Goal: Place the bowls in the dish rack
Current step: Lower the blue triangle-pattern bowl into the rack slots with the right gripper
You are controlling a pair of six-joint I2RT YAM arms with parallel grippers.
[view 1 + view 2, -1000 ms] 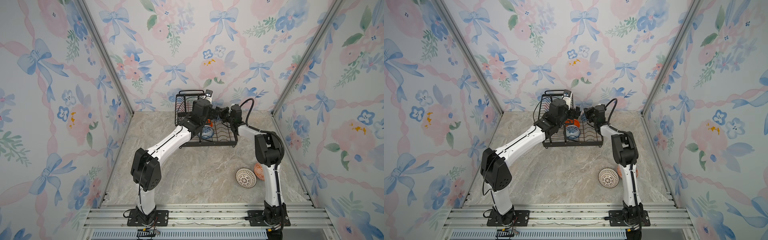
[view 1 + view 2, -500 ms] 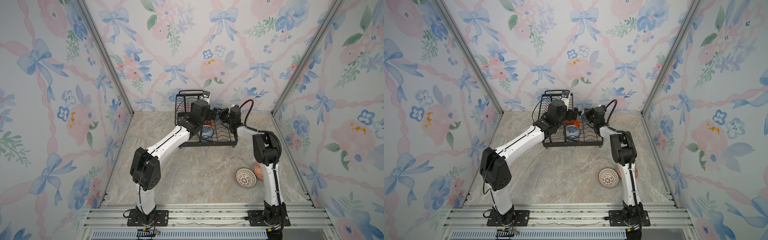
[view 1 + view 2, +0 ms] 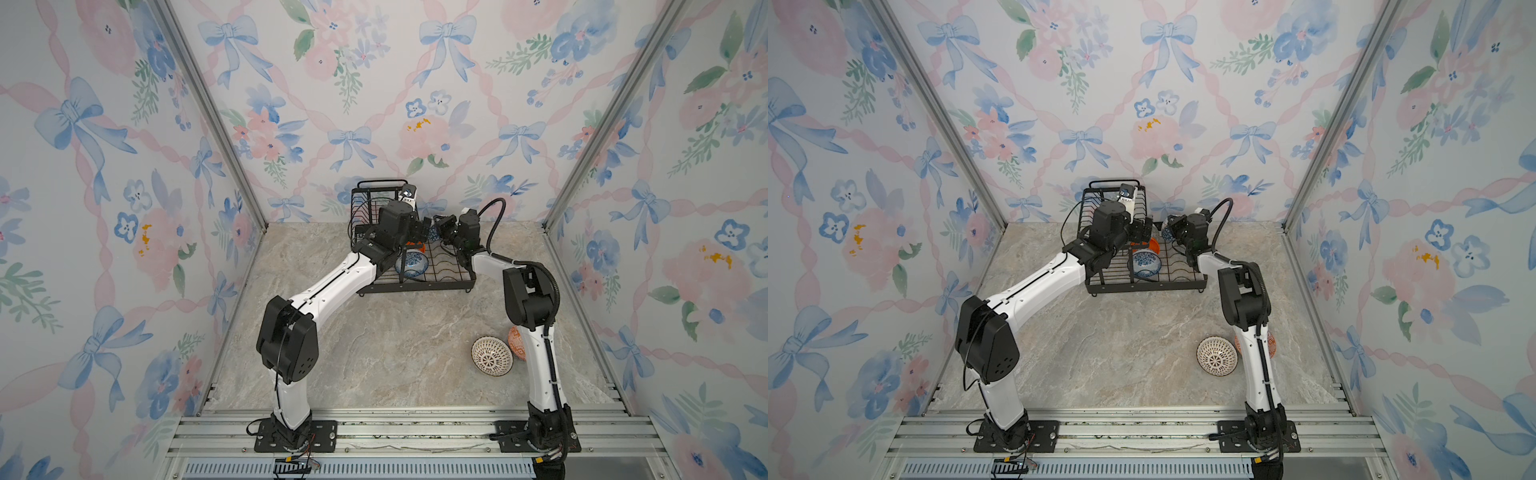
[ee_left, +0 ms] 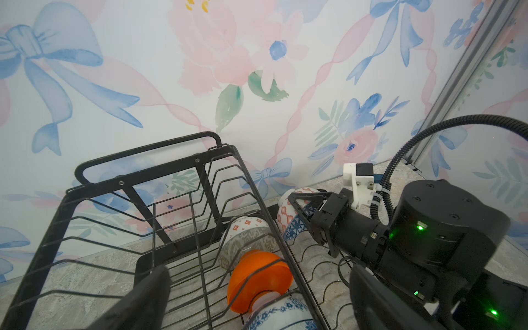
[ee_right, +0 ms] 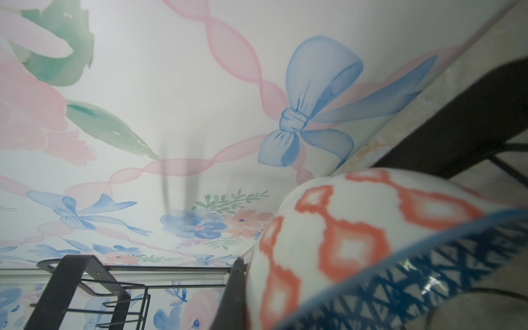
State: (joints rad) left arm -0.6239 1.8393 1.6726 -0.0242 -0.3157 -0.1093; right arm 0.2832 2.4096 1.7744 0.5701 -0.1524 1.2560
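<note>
Over the 1 o'clock corner of the rack (image 3: 415, 289), the right claw (image 4: 304, 207) is clamped on the rim of the triangle bowl (image 4: 290, 228). It holds the bowl tipped on edge, foot toward the back wall and mouth toward the arm. Whether the bowl touches the wires cannot be told.

At its 9 o'clock, just beside it, the left claw (image 4: 260, 274) hangs spread wide and empty over three bowls already stowed on edge in a row. The green bowl (image 4: 245, 240) is farthest back, then the orange bowl (image 4: 257, 277), then the floral bowl (image 3: 411, 262) nearest the front. All three sit against the raised basket (image 3: 365, 208).

Bare slots in the tray (image 3: 451, 268) lie at about 5 o'clock from the held bowl. The drop likely turns on that bearing, with the right arm alone placed to make it.

On the table (image 3: 395, 340) at 4 o'clock, well apart from the rack, the lattice bowl (image 3: 491, 356) and the red bowl (image 3: 515, 343) wait beside the right arm's base. Four of six appear to be racked or in hand.
</note>
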